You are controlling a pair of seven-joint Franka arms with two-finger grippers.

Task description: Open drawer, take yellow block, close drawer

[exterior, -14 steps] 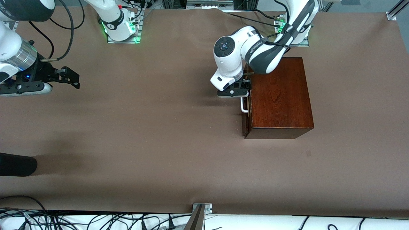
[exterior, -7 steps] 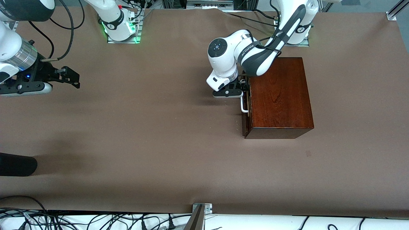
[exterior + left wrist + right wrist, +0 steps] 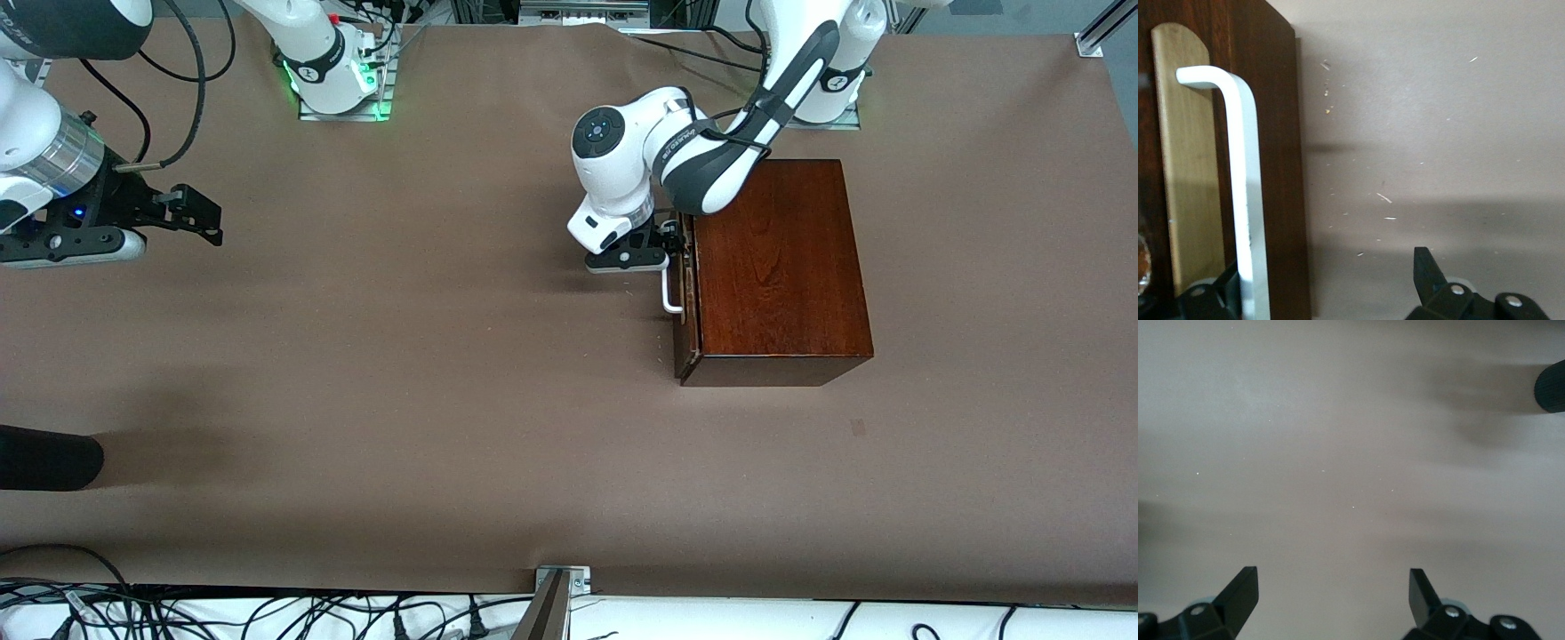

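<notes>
The dark reddish-brown wooden box (image 3: 778,267) stands toward the left arm's end of the table. Its drawer (image 3: 686,302) is out a small way, and its white bar handle (image 3: 671,293) faces the right arm's end. My left gripper (image 3: 673,240) is open at the handle, with one finger inside the bar. In the left wrist view the handle (image 3: 1245,187) runs along the dark drawer front (image 3: 1278,167), next to one finger of the left gripper (image 3: 1327,263). A pale wood strip (image 3: 1188,167) shows beside it. The yellow block is hidden. My right gripper (image 3: 206,218) waits, open and empty.
A black cylinder (image 3: 44,458) lies at the table's edge at the right arm's end, nearer to the front camera than the right gripper. It also shows in the right wrist view (image 3: 1551,387), with the right gripper (image 3: 1331,587) over bare brown table (image 3: 400,356).
My left gripper has moved a little toward the right arm's end, and the drawer front and handle have come out of the box with it. The right arm has not moved.
</notes>
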